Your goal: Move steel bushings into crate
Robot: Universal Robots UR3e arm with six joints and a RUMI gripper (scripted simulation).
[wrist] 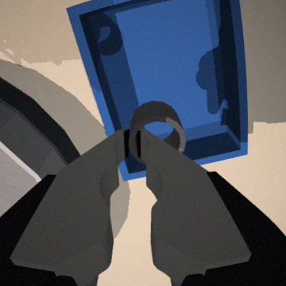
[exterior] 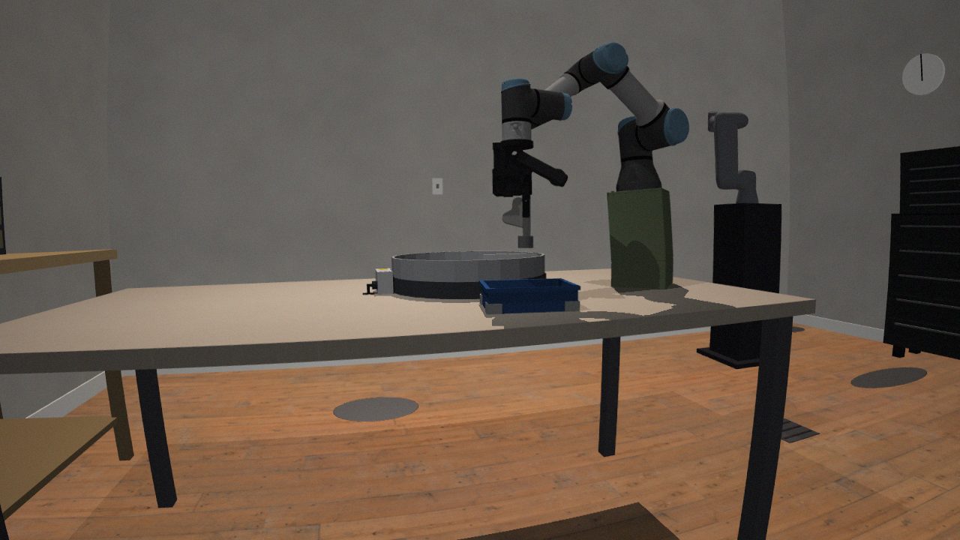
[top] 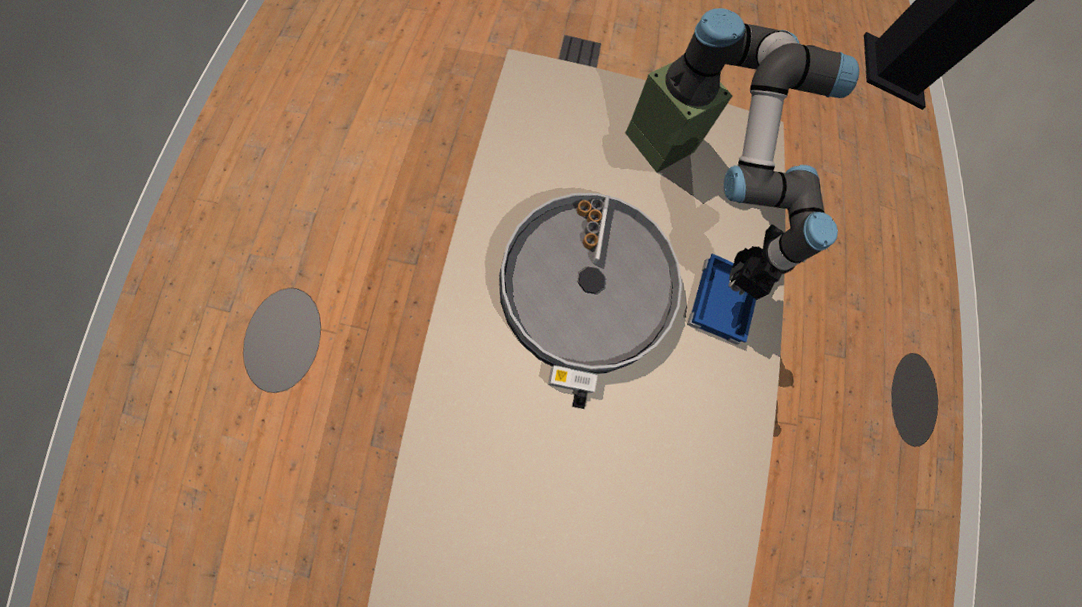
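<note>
My gripper [wrist: 133, 131] is shut on the wall of a grey steel bushing [wrist: 159, 131] and holds it in the air above the near edge of the blue crate [wrist: 167, 75]. The crate looks empty in the wrist view. In the side view the gripper [exterior: 524, 238] hangs well above the crate [exterior: 529, 295]. From overhead the gripper [top: 749, 273] is over the crate [top: 721, 298], to the right of the round grey turntable [top: 589, 280]. Several bushings [top: 591, 217], some orange and some grey, sit at the turntable's far rim beside a white divider.
A green pedestal [top: 676, 117] carries the arm's base behind the crate. A small control box [top: 573, 379] with a warning label sits at the turntable's front. The table's right edge runs close beside the crate.
</note>
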